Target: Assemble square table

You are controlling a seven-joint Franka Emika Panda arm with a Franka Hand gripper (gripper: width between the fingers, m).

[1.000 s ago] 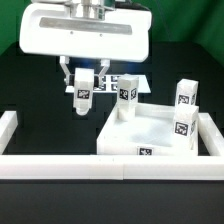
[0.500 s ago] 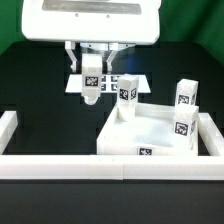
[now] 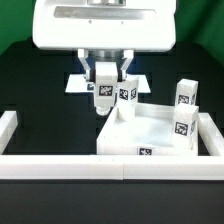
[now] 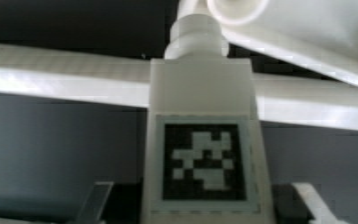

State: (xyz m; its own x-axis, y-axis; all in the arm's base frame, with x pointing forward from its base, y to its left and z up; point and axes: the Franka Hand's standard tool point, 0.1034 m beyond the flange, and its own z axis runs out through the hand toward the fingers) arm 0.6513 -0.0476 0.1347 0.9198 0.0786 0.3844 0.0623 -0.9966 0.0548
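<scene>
The white square tabletop (image 3: 150, 138) lies upside down like a tray on the exterior view's right. Three tagged white legs stand on it: one at the back left corner (image 3: 127, 95), two on the right (image 3: 185, 94) (image 3: 183, 126). My gripper (image 3: 104, 84) is shut on another tagged leg (image 3: 103, 95), held upright in the air just left of the back left leg. In the wrist view that leg (image 4: 202, 140) fills the middle between my fingers (image 4: 101, 205). Its screw tip (image 4: 190, 40) points toward the tabletop's rim (image 4: 87, 72) and a round corner socket (image 4: 242, 10).
Long white border walls run along the front (image 3: 100, 166), the left (image 3: 8, 126) and the right (image 3: 213, 132) of the black table. The marker board (image 3: 78, 85) lies flat at the back, behind my gripper.
My gripper has carried the leg toward the exterior view's right, from left of the tabletop to right beside the back left leg. The other parts have not moved.
</scene>
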